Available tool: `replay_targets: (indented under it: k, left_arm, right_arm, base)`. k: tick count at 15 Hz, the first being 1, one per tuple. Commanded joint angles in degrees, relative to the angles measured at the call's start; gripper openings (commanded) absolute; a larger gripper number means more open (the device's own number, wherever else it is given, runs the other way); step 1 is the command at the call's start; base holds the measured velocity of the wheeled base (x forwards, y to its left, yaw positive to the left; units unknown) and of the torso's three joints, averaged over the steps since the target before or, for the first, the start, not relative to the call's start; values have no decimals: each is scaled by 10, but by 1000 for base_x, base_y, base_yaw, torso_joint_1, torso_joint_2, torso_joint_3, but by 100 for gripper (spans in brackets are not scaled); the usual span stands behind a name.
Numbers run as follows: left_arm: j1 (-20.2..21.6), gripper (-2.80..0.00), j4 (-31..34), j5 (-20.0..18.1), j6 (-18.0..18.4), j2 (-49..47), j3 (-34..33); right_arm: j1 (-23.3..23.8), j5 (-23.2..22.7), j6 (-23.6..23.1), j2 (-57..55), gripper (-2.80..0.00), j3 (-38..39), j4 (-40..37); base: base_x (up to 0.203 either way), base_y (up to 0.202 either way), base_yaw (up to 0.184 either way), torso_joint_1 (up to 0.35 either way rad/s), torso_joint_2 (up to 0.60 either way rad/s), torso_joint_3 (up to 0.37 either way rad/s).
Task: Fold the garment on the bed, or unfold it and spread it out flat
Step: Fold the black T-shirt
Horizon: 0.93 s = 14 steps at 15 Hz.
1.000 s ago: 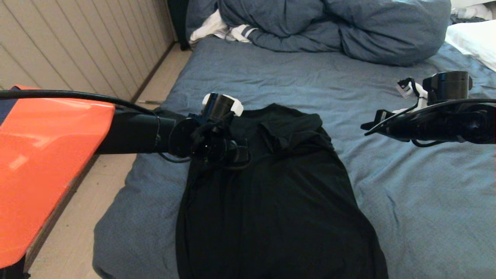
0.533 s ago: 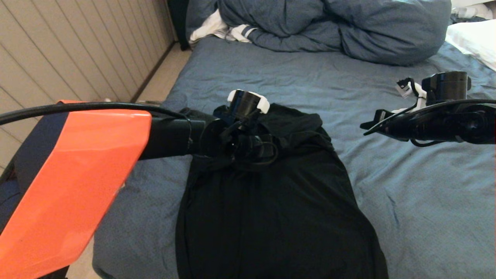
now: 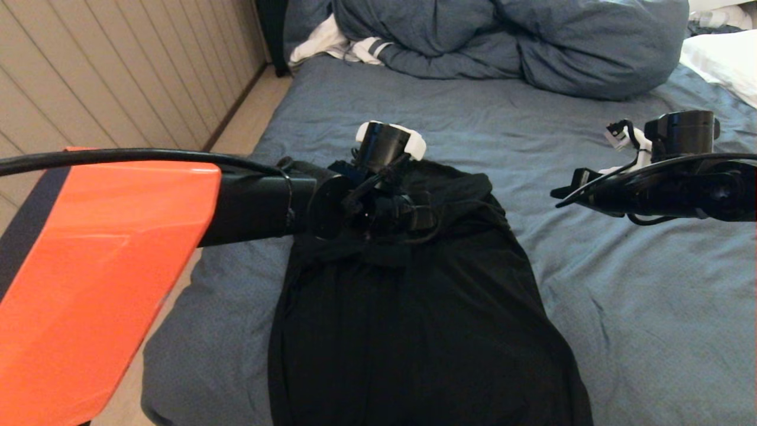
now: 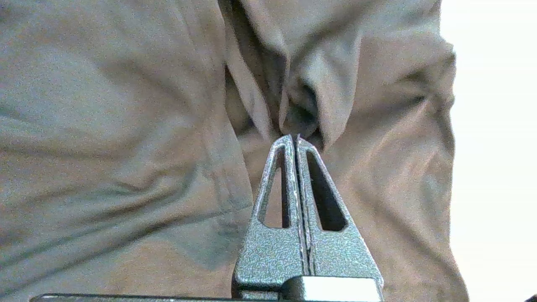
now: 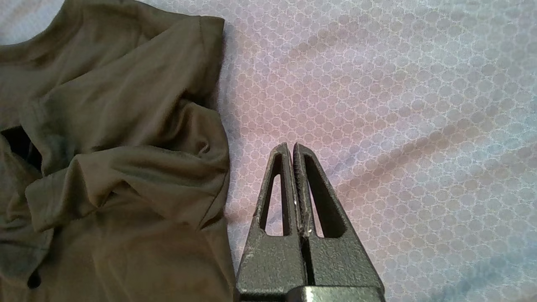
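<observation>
I see the black T-shirt (image 3: 414,307) lying plain side up on the slate-blue sheet of the bed (image 3: 621,307), toward its near left part, with the collar end bunched and folded toward the far side. My left gripper (image 4: 297,138) sits over that bunched upper part of the shirt; its fingers (image 4: 285,184) are pressed fully together, tips at a raised fold of cloth, and I cannot tell whether any fabric is pinched between them. In the head view the left gripper (image 3: 408,216) is above the shirt's upper left area. My right gripper (image 5: 291,147) hangs over bare sheet just beside the shirt's right edge, fingers closed on nothing. A blue duvet (image 3: 508,41) is heaped at the far end, with a white stripe-cuffed cloth (image 3: 343,47) beside it and a white pillow (image 3: 724,62) at far right.
</observation>
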<state>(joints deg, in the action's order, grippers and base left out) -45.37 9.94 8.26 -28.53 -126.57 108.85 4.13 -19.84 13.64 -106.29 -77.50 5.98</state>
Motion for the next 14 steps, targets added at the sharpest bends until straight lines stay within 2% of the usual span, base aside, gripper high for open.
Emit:
replay_targets:
  k: [1,3,5,8,10,14]
  left_arm:
    - [12,-280,5,2,-2,43,-2]
    - [26,-280,25,3,-3,99,-22]
    - [45,-280,67,-6,-4,181,-93]
    - [77,-280,92,-50,-6,301,-293]
    - [108,-280,87,-73,-6,379,-426]
    - [154,-280,11,-107,-6,468,-646]
  right_arm:
    - [-1,-2,2,4,-280,-3,-3]
    - [-2,-1,5,23,-280,2,-23]
    - [0,-1,6,49,-280,16,-68]
    - [0,0,-1,90,-280,89,-77]
    - [-2,0,-19,127,-280,155,-78]
    - [-29,-3,-37,168,-280,232,-119]
  base:
    - [0,0,0,0,0,0]
    - [0,0,0,0,0,0]
    - [0,0,0,0,0,0]
    - [0,0,0,0,0,0]
    - [0,0,0,0,0,0]
    - [0,0,0,0,0,0]
